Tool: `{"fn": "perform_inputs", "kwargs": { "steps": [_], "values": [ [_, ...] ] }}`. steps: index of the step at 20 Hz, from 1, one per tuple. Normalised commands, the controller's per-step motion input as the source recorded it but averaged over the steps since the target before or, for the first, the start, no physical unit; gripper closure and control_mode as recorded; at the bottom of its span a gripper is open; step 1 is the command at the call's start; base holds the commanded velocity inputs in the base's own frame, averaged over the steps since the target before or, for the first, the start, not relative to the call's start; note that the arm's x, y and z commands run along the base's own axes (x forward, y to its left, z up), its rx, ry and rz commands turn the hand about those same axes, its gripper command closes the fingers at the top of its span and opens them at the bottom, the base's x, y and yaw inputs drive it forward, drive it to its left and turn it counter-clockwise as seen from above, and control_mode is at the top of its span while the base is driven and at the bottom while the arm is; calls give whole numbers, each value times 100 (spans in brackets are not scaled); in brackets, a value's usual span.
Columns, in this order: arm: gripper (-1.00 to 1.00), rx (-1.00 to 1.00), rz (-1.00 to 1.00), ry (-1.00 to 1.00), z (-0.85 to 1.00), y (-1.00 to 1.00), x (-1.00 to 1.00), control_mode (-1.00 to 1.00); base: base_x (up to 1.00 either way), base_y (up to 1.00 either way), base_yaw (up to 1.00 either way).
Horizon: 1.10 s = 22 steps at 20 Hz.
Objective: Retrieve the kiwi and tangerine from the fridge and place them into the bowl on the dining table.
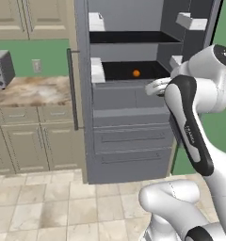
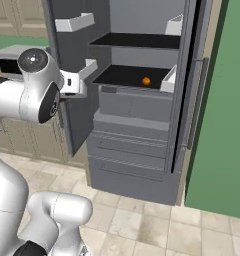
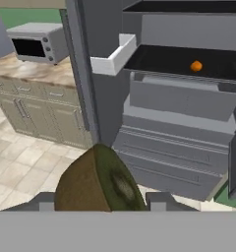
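In the left base view: fridge [image 1: 129, 136] open, tangerine [image 1: 136, 73] on its lower dark shelf; arm folded, elbow high, just before the fridge. In the right base view: tangerine [image 2: 146, 80] at mid-shelf. In the hand view: hand [image 3: 105, 199] clamped on kiwi [image 3: 98, 182] (large, close to the lens). Advice: draw straight back, clear of the door bin [image 3: 112, 56], grip firm.

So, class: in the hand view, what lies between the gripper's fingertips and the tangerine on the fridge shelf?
The kiwi, held in the gripper, then the fridge's grey drawer fronts below the tangerine.
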Motion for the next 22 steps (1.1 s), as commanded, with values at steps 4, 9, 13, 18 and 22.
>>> {"fn": "perform_inputs", "kwargs": {
  "steps": [4,9,13,18,22],
  "values": [
    [100,0,0,0,0,0,0,100,-72,17,18],
    [100,0,0,0,0,0,0,100,-66,17,20],
    [100,0,0,0,0,0,0,100,-72,18,20],
    [100,0,0,0,0,0,0,100,-68,18,27],
    [100,0,0,0,0,0,0,100,-50,5,32]
  ]
}}
